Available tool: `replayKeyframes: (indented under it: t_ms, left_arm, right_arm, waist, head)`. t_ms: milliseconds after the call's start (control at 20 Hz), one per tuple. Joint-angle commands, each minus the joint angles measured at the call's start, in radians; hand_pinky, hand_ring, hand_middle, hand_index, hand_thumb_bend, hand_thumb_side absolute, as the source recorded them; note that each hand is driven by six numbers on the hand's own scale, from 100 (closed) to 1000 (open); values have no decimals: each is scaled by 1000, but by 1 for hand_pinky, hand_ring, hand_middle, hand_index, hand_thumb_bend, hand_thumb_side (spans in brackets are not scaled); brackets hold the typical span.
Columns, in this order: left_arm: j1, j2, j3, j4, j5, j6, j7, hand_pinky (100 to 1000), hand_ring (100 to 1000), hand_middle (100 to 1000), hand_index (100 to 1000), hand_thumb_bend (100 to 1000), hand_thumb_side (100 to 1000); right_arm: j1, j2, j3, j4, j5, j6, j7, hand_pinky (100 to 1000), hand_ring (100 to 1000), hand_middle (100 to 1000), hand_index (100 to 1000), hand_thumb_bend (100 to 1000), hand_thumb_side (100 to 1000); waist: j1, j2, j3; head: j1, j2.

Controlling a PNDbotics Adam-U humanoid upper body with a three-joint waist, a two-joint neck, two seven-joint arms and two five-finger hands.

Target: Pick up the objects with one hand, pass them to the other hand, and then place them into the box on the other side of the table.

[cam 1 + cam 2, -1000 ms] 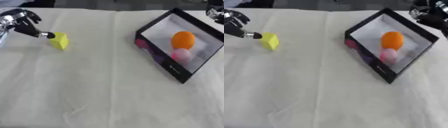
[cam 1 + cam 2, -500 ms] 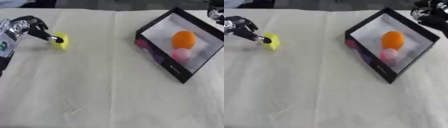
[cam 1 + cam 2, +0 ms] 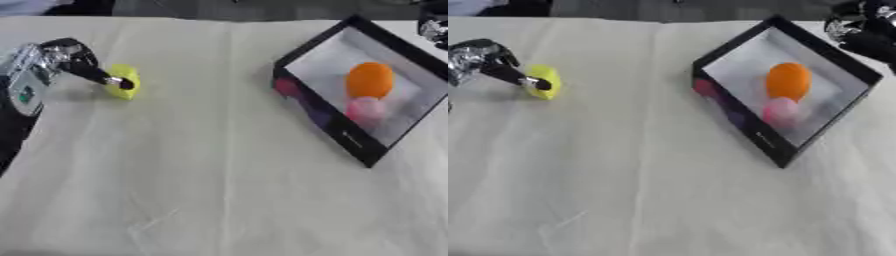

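Note:
A small yellow block (image 3: 125, 76) sits on the cream cloth at the far left. My left hand (image 3: 54, 56) reaches it from the left, with one dark finger (image 3: 105, 79) laid across its front, not gripping it. A black box (image 3: 352, 141) with a white inside stands tilted at the right. It holds an orange ball (image 3: 369, 80) and a pink ball (image 3: 366, 108). My right hand (image 3: 866, 36) shows dark at the top right corner, just beyond the box's far rim.
The cream cloth (image 3: 219, 190) covers the whole table, with wide bare room in the middle and front. A magenta patch (image 3: 287, 87) shows on the box's outer left wall. The table's far edge runs along the top.
My left hand has moved in on the yellow block, its finger going from the block's left side onto its front. The block has barely moved and is now partly hidden by the finger. The right hand has barely moved.

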Motion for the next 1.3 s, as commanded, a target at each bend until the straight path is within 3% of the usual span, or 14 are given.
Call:
replayKeyframes:
  t_ms: [50, 800, 1300]
  left_arm:
    - [-26, 13, 15, 5, -21, 10, 12, 870, 822, 750, 801, 935, 612]
    - [-30, -1, 44, 38, -7, 45, 44, 860, 808, 744, 765, 870, 612]
    - [-32, -7, 51, 35, 13, 53, 61, 847, 784, 728, 742, 720, 555]
  right_arm:
    - [-11, -19, -5, -11, -1, -1, 2, 880, 794, 855, 847, 100, 477]
    - [-5, -18, -4, -14, 0, -2, 3, 880, 796, 851, 845, 100, 484]
    - [0, -18, -4, -13, 2, -3, 5, 881, 797, 851, 844, 100, 491]
  waist:
    - [12, -43, -2]
    - [7, -32, -5]
    - [5, -29, -4]
  head:
    - [5, -4]
    - [8, -9]
    - [10, -9]
